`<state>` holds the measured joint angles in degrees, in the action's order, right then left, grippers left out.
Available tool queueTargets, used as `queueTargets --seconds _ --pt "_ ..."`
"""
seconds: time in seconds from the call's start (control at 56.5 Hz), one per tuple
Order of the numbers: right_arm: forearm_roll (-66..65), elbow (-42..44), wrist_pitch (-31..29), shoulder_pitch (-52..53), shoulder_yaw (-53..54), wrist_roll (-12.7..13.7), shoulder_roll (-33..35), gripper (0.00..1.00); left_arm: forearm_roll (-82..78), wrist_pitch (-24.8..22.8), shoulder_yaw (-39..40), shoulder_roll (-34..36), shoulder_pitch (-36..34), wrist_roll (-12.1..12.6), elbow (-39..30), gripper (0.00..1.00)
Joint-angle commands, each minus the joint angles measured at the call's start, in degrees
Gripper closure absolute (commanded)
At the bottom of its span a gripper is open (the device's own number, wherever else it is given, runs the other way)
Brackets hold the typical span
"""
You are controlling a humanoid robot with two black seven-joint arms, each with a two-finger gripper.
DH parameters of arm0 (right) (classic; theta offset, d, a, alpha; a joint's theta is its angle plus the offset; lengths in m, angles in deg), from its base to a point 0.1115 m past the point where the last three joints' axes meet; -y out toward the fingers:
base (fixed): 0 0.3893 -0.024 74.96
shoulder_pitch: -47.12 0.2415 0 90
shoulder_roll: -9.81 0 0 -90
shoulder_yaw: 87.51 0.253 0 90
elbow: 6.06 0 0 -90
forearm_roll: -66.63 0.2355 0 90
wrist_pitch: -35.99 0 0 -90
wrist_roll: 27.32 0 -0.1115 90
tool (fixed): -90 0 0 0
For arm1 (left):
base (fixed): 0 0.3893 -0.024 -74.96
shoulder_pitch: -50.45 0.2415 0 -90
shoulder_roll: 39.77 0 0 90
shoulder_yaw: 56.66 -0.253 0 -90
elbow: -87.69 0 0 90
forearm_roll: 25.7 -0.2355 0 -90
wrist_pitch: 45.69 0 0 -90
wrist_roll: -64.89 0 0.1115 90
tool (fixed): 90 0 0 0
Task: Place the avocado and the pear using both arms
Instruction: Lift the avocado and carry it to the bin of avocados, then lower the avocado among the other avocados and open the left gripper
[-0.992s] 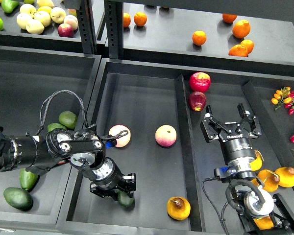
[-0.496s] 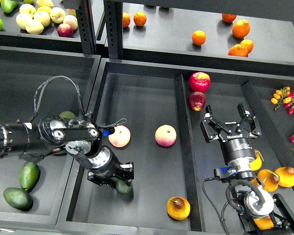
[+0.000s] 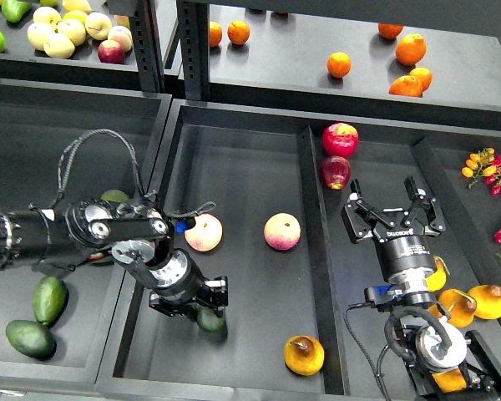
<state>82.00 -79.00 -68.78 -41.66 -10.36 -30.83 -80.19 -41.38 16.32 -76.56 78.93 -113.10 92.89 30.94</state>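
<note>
My left gripper point(image 3: 199, 307) points down over the front left of the middle tray point(image 3: 250, 167). It is shut on the dark green avocado point(image 3: 213, 322), which shows only partly under the fingers. The orange-yellow pear point(image 3: 304, 355) with a brown stem lies at the tray's front right, apart from both grippers. My right gripper point(image 3: 392, 210) is open and empty. It hovers over the right tray point(image 3: 367, 276), beyond the divider.
Two pinkish round fruits point(image 3: 204, 232) point(image 3: 282, 231) lie mid-tray. Two red apples point(image 3: 340, 139) sit at the divider's far end. Olive-green avocados point(image 3: 50, 299) lie in the left bin. More yellow pears point(image 3: 488, 301) lie at the right. Oranges point(image 3: 409, 50) are on the back shelf.
Over the last second my left arm has drawn back to the left and away from the front edge, carrying the avocado with it. The right arm has not moved.
</note>
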Motion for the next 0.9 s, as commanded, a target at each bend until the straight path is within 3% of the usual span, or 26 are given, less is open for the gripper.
queueTargets --seconds 0.0,0.354,0.885 --pt "0.0 -0.1 0.0 0.0 0.0 0.0 0.0 0.0 -0.2 0.0 0.0 2.4 1.0 0.0 -0.6 0.72" --pt "0.0 -0.1 0.0 0.0 0.0 0.0 0.0 0.0 -5.5 0.0 2.7 3.9 6.9 0.0 -0.6 0.71" --pt "0.0 -0.3 0.0 0.0 0.0 0.0 0.0 0.0 -7.7 0.0 2.9 3.1 9.7 0.0 1.2 0.7"
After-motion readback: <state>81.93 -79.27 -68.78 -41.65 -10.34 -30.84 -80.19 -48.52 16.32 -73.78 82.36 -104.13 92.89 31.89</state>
